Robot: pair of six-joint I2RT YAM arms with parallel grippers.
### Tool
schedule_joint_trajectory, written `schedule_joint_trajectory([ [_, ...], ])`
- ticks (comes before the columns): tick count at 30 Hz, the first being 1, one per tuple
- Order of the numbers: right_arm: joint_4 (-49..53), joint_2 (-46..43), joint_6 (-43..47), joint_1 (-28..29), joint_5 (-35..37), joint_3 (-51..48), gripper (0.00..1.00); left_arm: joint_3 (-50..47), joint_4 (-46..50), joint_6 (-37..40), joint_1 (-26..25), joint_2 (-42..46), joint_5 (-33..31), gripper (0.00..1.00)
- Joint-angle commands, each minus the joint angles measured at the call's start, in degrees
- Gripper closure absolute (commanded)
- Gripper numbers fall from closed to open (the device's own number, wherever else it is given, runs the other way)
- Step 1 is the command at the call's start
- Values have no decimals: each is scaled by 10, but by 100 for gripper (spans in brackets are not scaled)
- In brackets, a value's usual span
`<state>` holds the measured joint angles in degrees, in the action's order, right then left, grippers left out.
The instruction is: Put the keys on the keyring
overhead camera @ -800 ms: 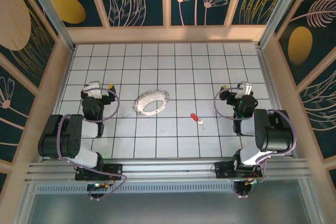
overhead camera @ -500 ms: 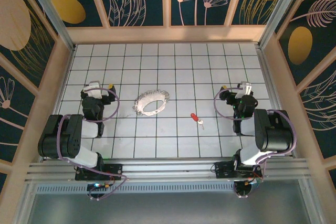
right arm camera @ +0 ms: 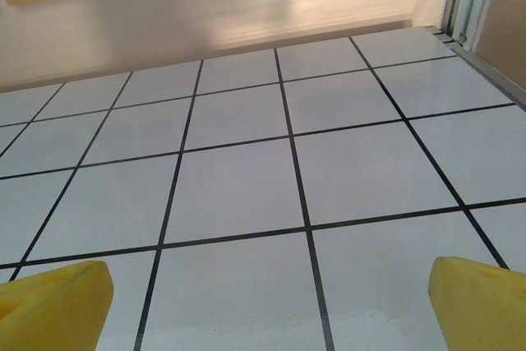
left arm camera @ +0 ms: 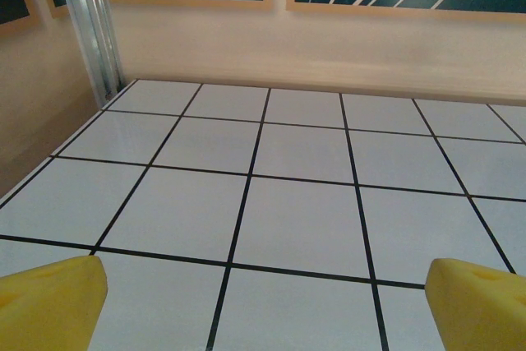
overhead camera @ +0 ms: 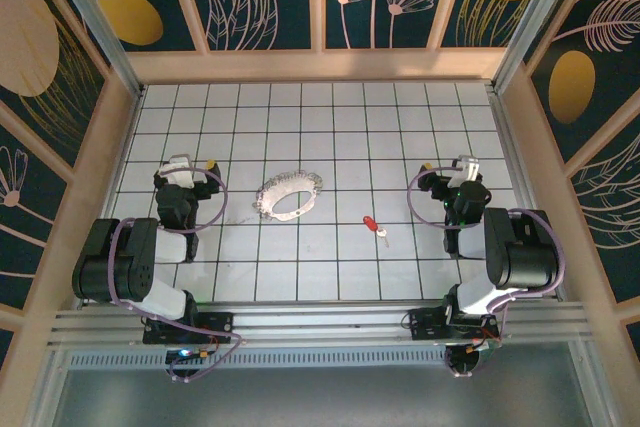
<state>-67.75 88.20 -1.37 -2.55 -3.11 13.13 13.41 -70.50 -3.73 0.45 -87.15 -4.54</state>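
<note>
Key (overhead camera: 375, 226): flat on table (overhead camera: 340, 117), between arms, nearer right side; red head points far-left, blade near-right. Untouched.
Keyring (overhead camera: 290, 197): flat, just beyond and left of key, well apart from it.
Left gripper (overhead camera: 181, 167): left of keyring, yellow fingertips (left arm camera: 49, 302) spread wide, bare grid between.
Right gripper (overhead camera: 462, 169): right of key, fingertips (right arm camera: 481, 297) spread wide, holding nothing.
</note>
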Motion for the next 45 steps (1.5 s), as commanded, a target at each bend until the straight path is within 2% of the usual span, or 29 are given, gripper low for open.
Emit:
schedule_joint_trajectory([
  [1, -27, -1, 5, -4, -13, 8, 1, 6, -15, -8, 2, 0, -2, 1],
  [8, -23, -22, -6, -13, -16, 3, 1, 5, -6, -11, 2, 14, -4, 1],
  [15, 115, -118, -31, -21, 25, 39, 1, 43, 122, -12, 2, 79, -26, 1],
  [19, 224, -158, -86, -24, 90, 84, 1, 85, 229, -24, 2, 124, -30, 1],
  [22, 296, -176, -88, -27, 66, 122, 1, 126, 309, -69, 2, 153, -21, 1],
  [29, 396, -217, -124, -25, -49, 163, 1, 199, 396, -279, -2, 177, 44, 2],
  [32, 419, -232, -174, -26, -41, 164, 1, 228, 442, -314, -26, 169, 61, 2],
  [35, 477, -238, -259, -38, -10, 178, 1, 244, 476, -290, -81, 171, 47, 1],
  [39, 513, -218, -274, -47, -30, 193, 1, 238, 491, -289, -117, 180, 63, 2],
  [45, 544, -198, -261, 1, -29, 192, 1, 219, 501, -273, -161, 191, 80, 2],
])
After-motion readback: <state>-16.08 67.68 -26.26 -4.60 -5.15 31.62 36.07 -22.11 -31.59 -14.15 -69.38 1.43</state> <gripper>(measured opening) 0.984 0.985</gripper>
